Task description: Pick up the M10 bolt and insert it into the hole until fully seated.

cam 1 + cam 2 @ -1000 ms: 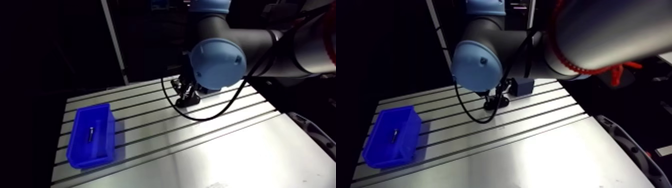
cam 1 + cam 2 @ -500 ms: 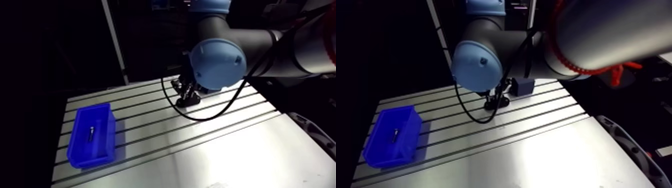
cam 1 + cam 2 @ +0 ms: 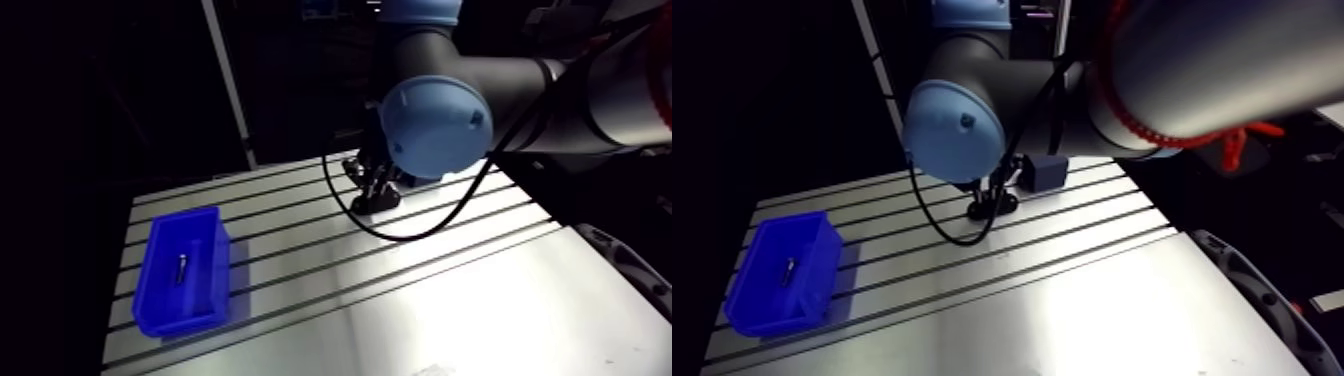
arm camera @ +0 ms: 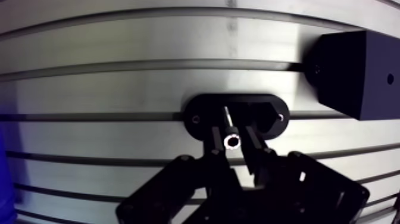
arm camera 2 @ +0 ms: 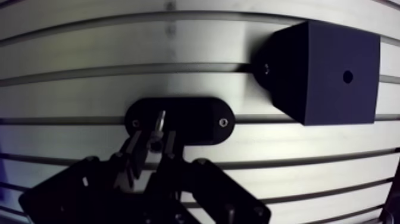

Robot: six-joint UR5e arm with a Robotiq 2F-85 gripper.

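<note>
1. In the wrist view, gripper [image 4: 232, 145] drawn in narrow and clamped on the M10 bolt [image 4: 228, 122], with one finger [image 4: 215, 143] pressed against each side of the bolt's socket head.
2. M10 bolt held head-up between the fingers, the hex socket facing the camera. Bright shank pointing down toward the table, slightly tilted.
3. Directly under the bolt, a black oval plate [image 4: 202, 107], flat on the slotted aluminium table [image 4: 119, 77] and lying across one of its slots. One small fastening point near each rounded end of the plate.
4. Shank tip over the middle part of the plate, between the two fastening points. Cannot tell whether the tip touches the plate or enters an opening there.
5. Beside the plate and apart from it, a black block [image 5: 324, 74] standing on the table. A small round hole [image 5: 347, 77] in the face turned toward the camera, and a small screw in the rounded base tab on the side toward the plate.
6. In the arm view, gripper low over the far part of the table, partly hidden behind the light-blue joint cap [image 3: 437, 127]. Fingers too dark there to read.
7. Toward the other end of the table, well apart from the gripper, a blue bin [image 3: 190, 315]. A small dark bolt-like piece [image 3: 182, 267] on the bin's floor.
</note>
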